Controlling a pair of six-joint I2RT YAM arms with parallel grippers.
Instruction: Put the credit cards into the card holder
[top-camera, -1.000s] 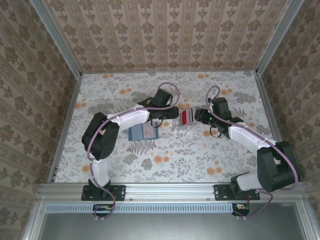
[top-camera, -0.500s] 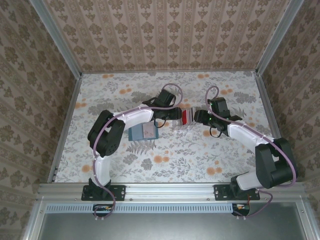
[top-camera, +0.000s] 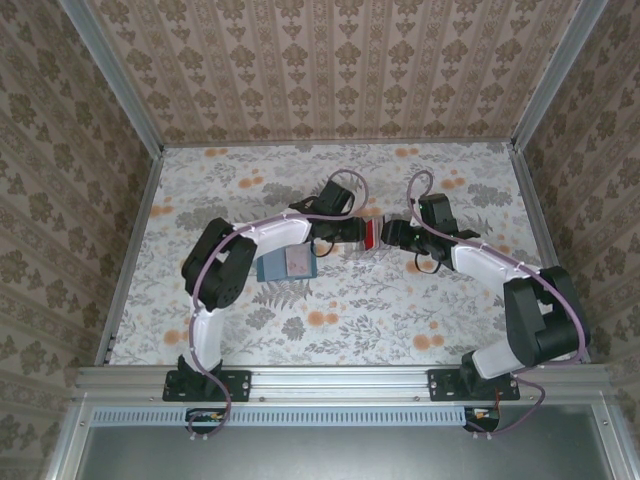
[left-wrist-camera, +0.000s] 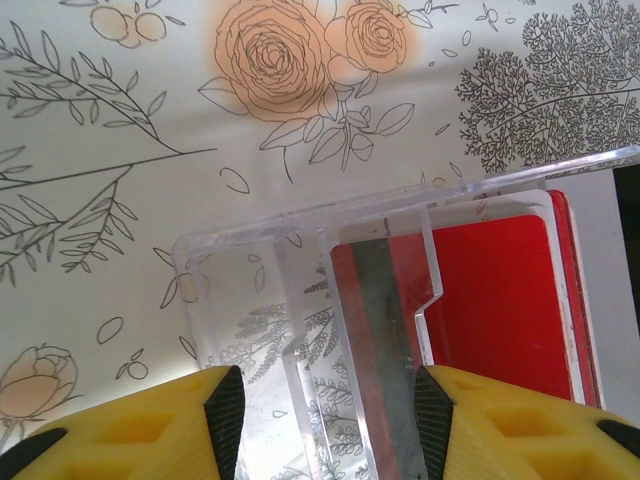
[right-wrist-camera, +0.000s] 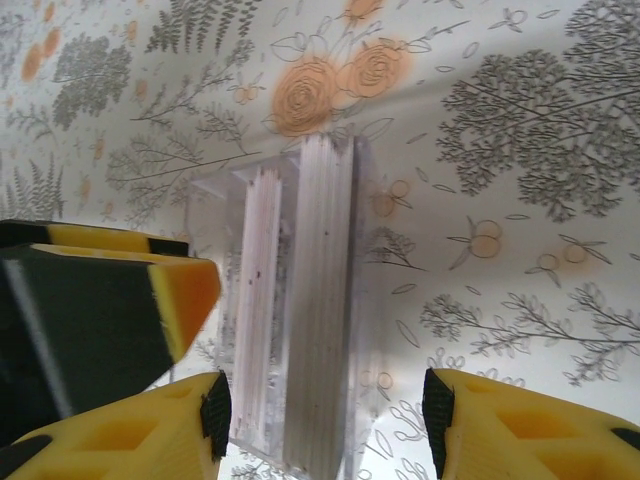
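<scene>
The teal card holder (top-camera: 275, 267) lies open on the table with a pale greyish-white card (top-camera: 299, 262) on its right panel. To its right stands the clear tray (top-camera: 362, 236) holding an upright red credit card (top-camera: 370, 234). In the left wrist view my left gripper (left-wrist-camera: 330, 412) is open. Its pads straddle the tray's clear dividers (left-wrist-camera: 300, 270), and the red card (left-wrist-camera: 500, 300) stands just right of them. My right gripper (right-wrist-camera: 325, 410) is open at the tray's other end, around the edge-on tray (right-wrist-camera: 310, 300). The left gripper's yellow finger (right-wrist-camera: 100, 310) shows beside it.
Metal rails and wallpapered walls close in the floral table (top-camera: 350, 310). Both arms meet at the tray near the table's middle, their fingers close to each other. Free surface lies in front of the card holder and along the back.
The left gripper has slid right onto the tray's left end. The right gripper has come in leftward to the tray's right end. The card holder has stayed put.
</scene>
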